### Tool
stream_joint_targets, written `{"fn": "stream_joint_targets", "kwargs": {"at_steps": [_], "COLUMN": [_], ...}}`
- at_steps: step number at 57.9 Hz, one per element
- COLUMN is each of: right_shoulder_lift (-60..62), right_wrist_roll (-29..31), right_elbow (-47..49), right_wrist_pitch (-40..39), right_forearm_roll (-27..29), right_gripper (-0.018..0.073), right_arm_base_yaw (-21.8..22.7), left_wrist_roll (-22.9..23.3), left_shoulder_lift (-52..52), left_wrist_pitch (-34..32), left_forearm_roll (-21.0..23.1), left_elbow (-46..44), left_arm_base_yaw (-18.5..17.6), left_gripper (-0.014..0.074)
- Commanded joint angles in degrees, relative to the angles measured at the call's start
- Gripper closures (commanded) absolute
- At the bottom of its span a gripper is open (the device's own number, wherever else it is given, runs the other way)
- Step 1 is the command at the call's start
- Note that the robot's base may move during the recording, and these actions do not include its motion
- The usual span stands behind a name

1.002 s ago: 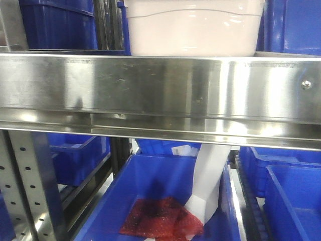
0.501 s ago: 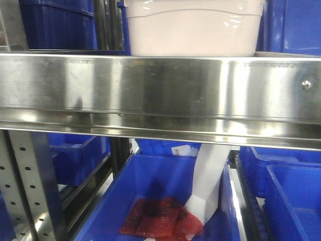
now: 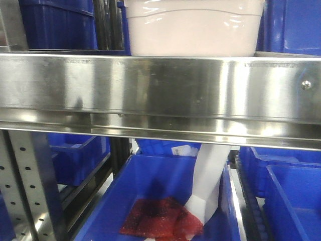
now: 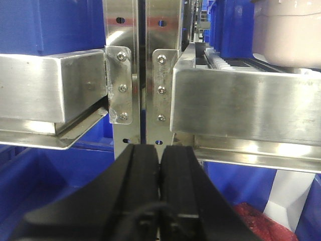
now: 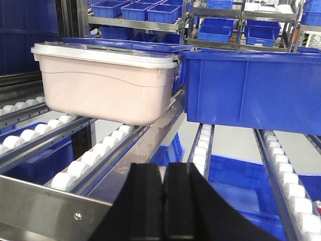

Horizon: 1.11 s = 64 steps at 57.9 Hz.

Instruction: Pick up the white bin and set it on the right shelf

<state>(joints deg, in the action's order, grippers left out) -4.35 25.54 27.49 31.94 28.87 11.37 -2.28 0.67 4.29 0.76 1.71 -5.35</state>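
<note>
The bin (image 5: 105, 83) sits on the shelf's (image 3: 160, 90) rollers behind the front rail; from the right gripper (image 5: 163, 193) it lies ahead and left, long axis crosswise, nearer this arm; both the right and left gripper (image 4: 159, 173) have jaws pressed together, empty.

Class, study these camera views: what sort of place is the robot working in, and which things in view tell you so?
Most likely a warehouse or parts storeroom. Stainless-steel racks carry roller tracks that bins slide along, rows of blue plastic crates fill the tiers, and a white bin sits among them.
</note>
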Motion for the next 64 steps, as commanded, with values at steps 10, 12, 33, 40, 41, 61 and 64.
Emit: {"fn": "stream_joint_targets", "kwargs": {"at_steps": [10, 12, 33, 40, 41, 61, 64], "right_shoulder_lift": [-0.8, -0.8, -0.8, -0.8, -0.8, 0.7, 2.1], "right_wrist_roll": [0.2, 0.2, 0.2, -0.3, -0.9, -23.4, -23.3], "right_elbow": [1.4, 1.4, 1.3, 0.2, -0.4, -14.8, -17.7], "right_wrist_pitch": [-5.1, -5.1, -6.4, -8.6, -9.5, -26.2, -29.5], "right_forearm_roll": [0.9, 0.9, -0.2, -4.7, -5.8, -25.2, -25.5], "right_gripper": [0.0484, 0.0484, 0.0484, 0.0484, 0.0484, 0.0484, 0.0484], "right_arm_base_yaw": [-0.1, -0.1, -0.1, -0.1, -0.1, -3.4, -4.9], "left_wrist_roll": [0.3, 0.3, 0.3, 0.3, 0.3, 0.3, 0.3], "left_shoulder_lift": [0.8, 0.8, 0.8, 0.8, 0.8, 0.8, 0.8], "left_wrist_pitch": [-5.3, -5.3, -5.3, -5.3, -5.3, -5.3, -5.3], "left_forearm_roll": [-0.2, -0.2, -0.2, -0.2, -0.2, -0.2, -0.2], "left_elbow": [0.5, 0.5, 0.5, 0.5, 0.5, 0.5, 0.5], "left_arm_base_yaw": [-0.3, -0.3, -0.3, -0.3, -0.3, -0.3, -0.3], "left_gripper": [0.0715, 0.0715, 0.0715, 0.0715, 0.0715, 0.0715, 0.0715]}}
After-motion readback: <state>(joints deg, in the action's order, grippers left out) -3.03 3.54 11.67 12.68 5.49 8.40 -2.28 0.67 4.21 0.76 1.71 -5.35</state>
